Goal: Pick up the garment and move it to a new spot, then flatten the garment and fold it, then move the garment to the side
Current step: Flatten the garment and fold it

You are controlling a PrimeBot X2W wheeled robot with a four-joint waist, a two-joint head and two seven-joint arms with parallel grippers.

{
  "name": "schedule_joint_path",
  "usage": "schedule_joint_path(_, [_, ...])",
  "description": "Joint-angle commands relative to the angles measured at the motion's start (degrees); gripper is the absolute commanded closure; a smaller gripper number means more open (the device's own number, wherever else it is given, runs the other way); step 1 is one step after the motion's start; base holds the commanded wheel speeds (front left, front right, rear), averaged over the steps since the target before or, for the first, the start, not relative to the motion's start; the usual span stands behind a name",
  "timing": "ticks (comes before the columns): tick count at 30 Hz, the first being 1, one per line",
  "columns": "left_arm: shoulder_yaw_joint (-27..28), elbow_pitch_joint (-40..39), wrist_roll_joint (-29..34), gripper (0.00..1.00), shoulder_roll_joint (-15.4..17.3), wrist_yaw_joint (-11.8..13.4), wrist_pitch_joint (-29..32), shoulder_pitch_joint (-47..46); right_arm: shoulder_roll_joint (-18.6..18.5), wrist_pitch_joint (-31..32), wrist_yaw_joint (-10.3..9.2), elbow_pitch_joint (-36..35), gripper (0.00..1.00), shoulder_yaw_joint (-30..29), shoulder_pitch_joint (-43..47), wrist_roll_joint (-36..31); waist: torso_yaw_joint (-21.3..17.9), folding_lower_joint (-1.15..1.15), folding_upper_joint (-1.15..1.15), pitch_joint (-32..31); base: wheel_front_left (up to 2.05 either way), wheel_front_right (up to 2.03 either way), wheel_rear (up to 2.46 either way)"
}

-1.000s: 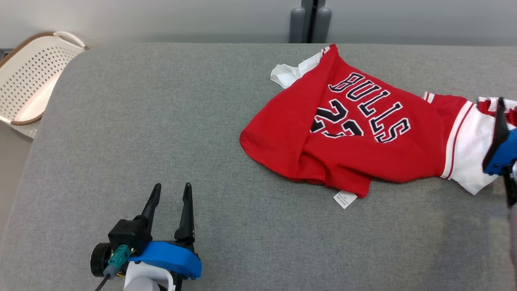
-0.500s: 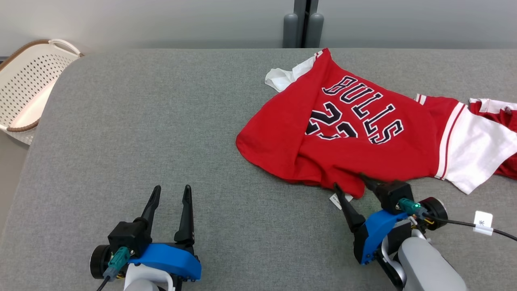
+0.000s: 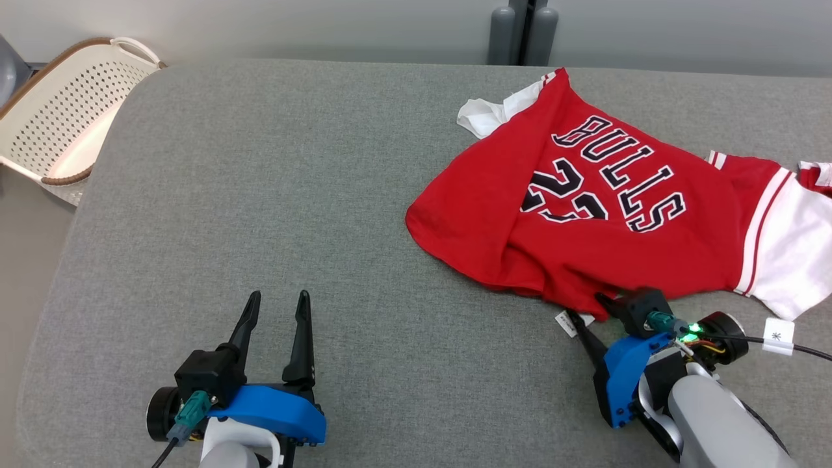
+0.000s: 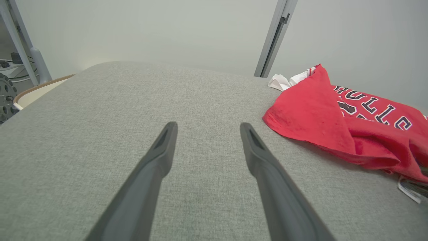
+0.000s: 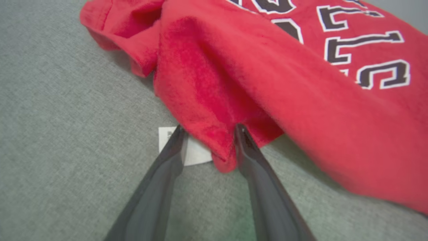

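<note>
The garment (image 3: 585, 214) is a red jersey with black "BULLS" lettering and white parts, lying crumpled on the right half of the grey table (image 3: 260, 195). My right gripper (image 3: 585, 307) is at its near hem. In the right wrist view the right gripper (image 5: 209, 128) is open, its two fingers straddling a hanging corner of the red garment (image 5: 267, 83) beside a white label (image 5: 195, 152). My left gripper (image 3: 278, 298) rests open at the lower left, well apart from the cloth. The left wrist view has the left gripper (image 4: 208, 125) with nothing between its fingers and the garment (image 4: 317, 113) off to its right.
A white perforated basket (image 3: 65, 123) stands off the table's far left corner. A grey post (image 3: 523, 32) rises behind the table's back edge. My right arm's cable with a white tag (image 3: 777, 336) trails over the table at the right.
My right gripper has come from the right edge of the view to the garment's near hem, and its fingers now straddle the corner. The camera shifted slightly. The left gripper has not moved.
</note>
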Motion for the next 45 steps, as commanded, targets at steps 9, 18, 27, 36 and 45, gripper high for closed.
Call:
schedule_joint_path(9, [1.0,0.5,-0.1,0.0,-0.1,0.1,-0.3,-0.5,4.1,-1.7,0.02,0.0,1.0,6.6,-4.2,6.1,-0.1,0.0,0.0,0.0,0.0,0.0,0.0])
schedule_joint_path(18, [1.8,0.3,0.0,0.0,-0.3,0.0,-0.3,-0.5,5.4,1.0,0.02,-14.1,1.0,20.3,-7.1,15.1,-0.4,0.0,0.0,-0.5,0.0,0.0,0.0])
schedule_joint_path(27, [3.2,-0.4,0.1,0.0,-0.8,-0.1,-0.3,-0.9,7.8,3.8,0.02,-12.5,0.0,26.3,-6.4,19.2,1.5,0.0,0.0,0.1,0.0,0.0,0.0])
schedule_joint_path(36, [3.4,-0.4,0.7,0.0,-1.2,-0.5,-0.3,0.5,6.9,-2.6,0.02,-10.7,0.0,25.2,-5.7,22.3,1.0,0.0,0.0,-1.4,0.0,0.0,0.0])
schedule_joint_path(45, [1.4,3.5,-0.1,0.0,-1.5,-1.2,2.1,2.1,2.6,-8.3,0.02,-11.0,0.0,9.9,-0.1,17.2,-1.3,0.0,0.0,-3.9,0.0,0.0,0.0])
